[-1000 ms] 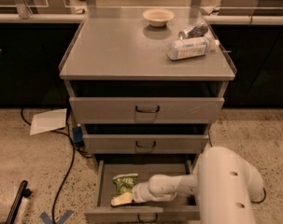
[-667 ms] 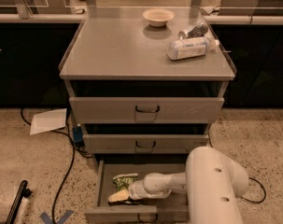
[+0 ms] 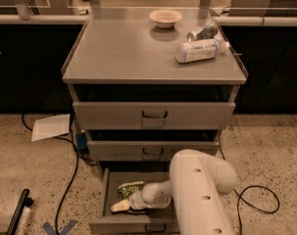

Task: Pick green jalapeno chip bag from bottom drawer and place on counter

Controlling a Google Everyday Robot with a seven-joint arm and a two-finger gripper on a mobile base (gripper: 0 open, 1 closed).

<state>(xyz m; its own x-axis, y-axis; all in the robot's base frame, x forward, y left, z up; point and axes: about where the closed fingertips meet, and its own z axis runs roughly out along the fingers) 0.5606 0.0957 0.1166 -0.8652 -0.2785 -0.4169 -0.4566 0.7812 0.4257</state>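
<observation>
The bottom drawer (image 3: 107, 199) is pulled open under the two shallower drawers. The green jalapeno chip bag (image 3: 131, 188) lies inside it near the back left, wrinkly green with pale patches. My gripper (image 3: 120, 207) reaches down into the drawer, just in front of and below the bag, with its pale tip pointing left. My white arm (image 3: 199, 190) covers the right half of the drawer. The counter (image 3: 133, 50) is the flat grey top of the cabinet.
On the counter stand a pale bowl (image 3: 165, 17), a lying white bottle (image 3: 201, 50) and a lying can (image 3: 203, 32), all at the back right. A paper sheet (image 3: 51, 127), cables (image 3: 69, 180) and a dark tool (image 3: 18, 218) lie on the floor left.
My arm has swung to the left over the drawer, and the gripper has shifted slightly left inside it. The bag lies where it was.
</observation>
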